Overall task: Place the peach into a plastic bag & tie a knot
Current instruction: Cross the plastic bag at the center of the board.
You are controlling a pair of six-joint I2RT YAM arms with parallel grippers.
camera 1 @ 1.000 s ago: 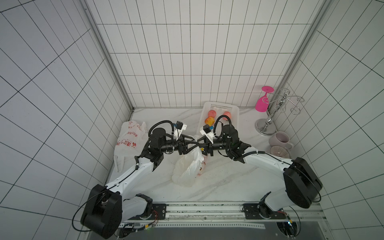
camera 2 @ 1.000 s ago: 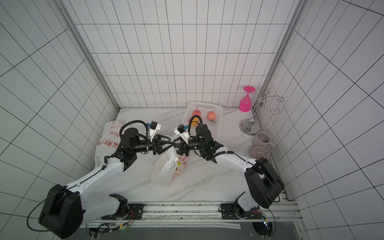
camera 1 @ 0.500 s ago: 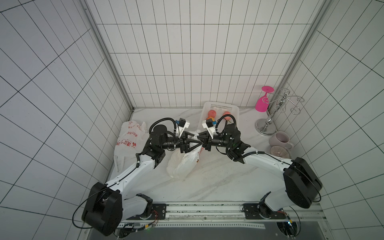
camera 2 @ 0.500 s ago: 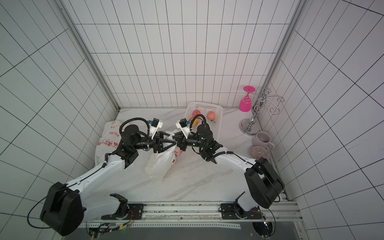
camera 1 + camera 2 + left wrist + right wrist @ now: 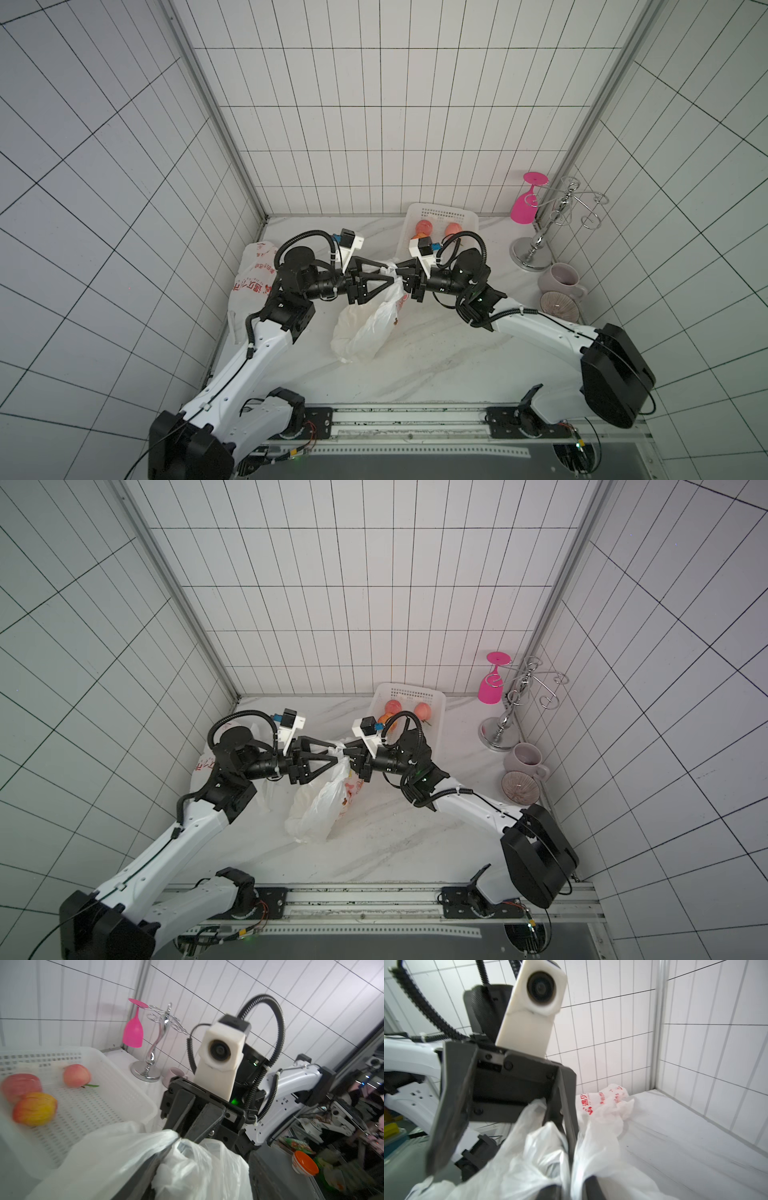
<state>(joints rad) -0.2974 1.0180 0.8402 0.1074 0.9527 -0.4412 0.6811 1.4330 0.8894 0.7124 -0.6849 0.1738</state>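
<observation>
A white plastic bag (image 5: 365,328) (image 5: 318,808) with red print hangs in both top views between my two grippers, its bottom just off the marble counter. Its contents are hidden. My left gripper (image 5: 392,276) (image 5: 337,755) stands open, its fingers (image 5: 564,1109) spread wide, and a bag handle is draped over one of them. The right gripper (image 5: 404,277) (image 5: 352,755) (image 5: 572,1186) is shut on the bag's bunched top (image 5: 182,1138). A peach (image 5: 452,228) (image 5: 76,1075) lies in the white basket (image 5: 467,216) (image 5: 116,1076) behind the right gripper, with two other fruits (image 5: 424,226).
Spare printed bags (image 5: 253,278) (image 5: 602,1103) lie against the left wall. At the back right stands a chrome rack (image 5: 536,249) holding a pink glass (image 5: 524,205). A mug (image 5: 561,280) and a bowl (image 5: 559,305) sit in front of it.
The right jaws have closed on the bag's top. The left jaws have spread wider. Both grippers and the bag have risen and shifted slightly toward the back.
</observation>
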